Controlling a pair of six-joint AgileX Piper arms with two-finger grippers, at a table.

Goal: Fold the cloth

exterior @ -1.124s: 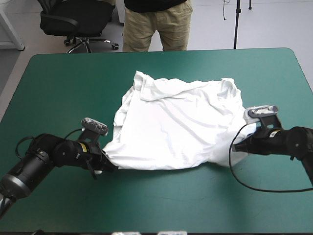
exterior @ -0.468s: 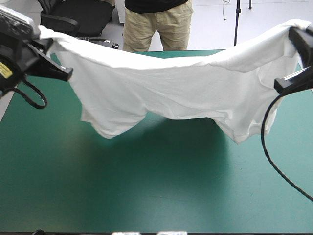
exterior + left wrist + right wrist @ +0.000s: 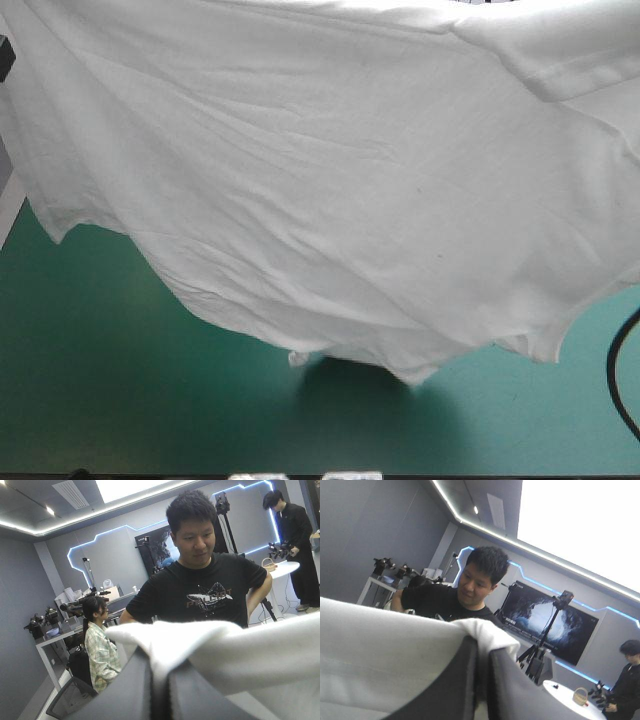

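I'm pinching the T-shirt (image 3: 330, 180) in left hand (image 3: 160, 677) and right hand (image 3: 482, 655) above the desk (image 3: 120, 400); a slipping grip would crumple it.

A lab is indicated by equipment-laden benches (image 3: 52, 637), a tripod-mounted device (image 3: 562, 600), a ceiling light panel (image 3: 135, 486) and a teal-green covered tabletop (image 3: 150, 400).

Bright overhead glare, soft shadow under the T-shirt (image 3: 320, 180)
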